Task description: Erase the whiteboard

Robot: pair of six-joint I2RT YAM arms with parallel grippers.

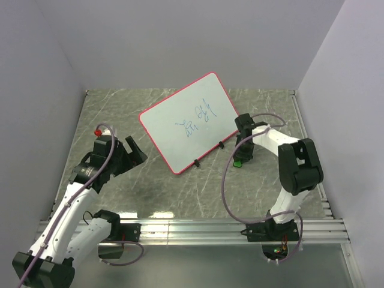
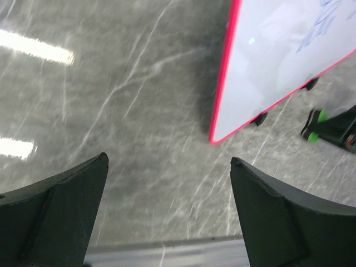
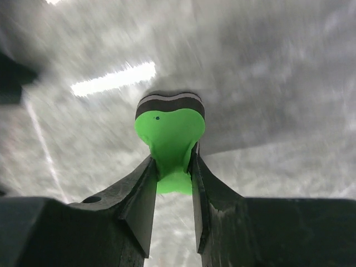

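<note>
The whiteboard (image 1: 189, 120) lies tilted on the marble table, white with a pink-red rim, blue scribbles near its middle and two black clips on its near edge. Its corner shows in the left wrist view (image 2: 278, 61). My right gripper (image 1: 242, 157) is just right of the board's near edge, shut on the green eraser (image 3: 169, 139), whose black felt pad faces away. The eraser also shows in the left wrist view (image 2: 317, 128). My left gripper (image 1: 133, 153) is open and empty, left of the board's near corner; its fingers (image 2: 55, 211) frame bare marble.
Grey walls stand on three sides of the table. A metal rail (image 1: 198, 229) runs along the near edge by the arm bases. A purple cable (image 1: 227, 180) loops from the right arm.
</note>
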